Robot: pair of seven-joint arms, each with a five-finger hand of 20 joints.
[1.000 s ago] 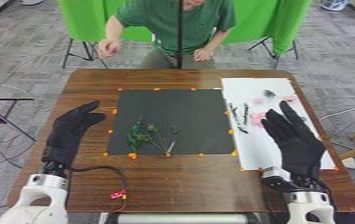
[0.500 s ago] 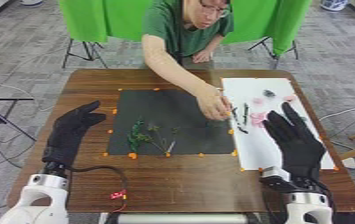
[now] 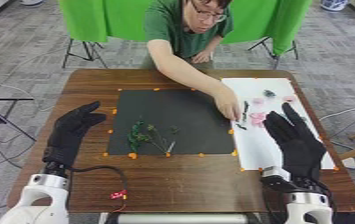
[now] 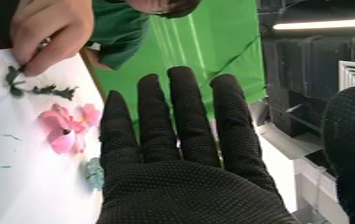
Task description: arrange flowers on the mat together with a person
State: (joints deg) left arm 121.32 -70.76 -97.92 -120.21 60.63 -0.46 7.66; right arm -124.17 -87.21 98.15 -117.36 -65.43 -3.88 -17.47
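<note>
In the head view my left hand (image 3: 70, 131) is held over the table's left side, fingers relaxed. My right hand (image 3: 295, 142) hovers above the white sheet (image 3: 255, 155), fingers straight and holding nothing. Green stems (image 3: 138, 136) lie on the lower left of the black mat (image 3: 178, 107). A person's hand (image 3: 228, 105) is at the mat's right edge, by dark green sprigs (image 3: 245, 107) on the white sheet. In the right wrist view my right hand (image 4: 187, 185) has its fingers extended; the person's fingers touch a dark sprig (image 4: 14, 80) near pink flowers (image 4: 62, 127).
Orange tape pieces (image 3: 133, 156) mark the mat's border. A grey-green piece (image 3: 269, 93) and pink blossoms (image 3: 258, 118) lie on the white sheet. A cable with a red tag (image 3: 118, 194) runs over the brown table (image 3: 191, 182) beside my left arm.
The person leaned in and reached over the mat, then the hand shifted right to the sprigs at the white sheet's edge. Both my arms have stayed still.
</note>
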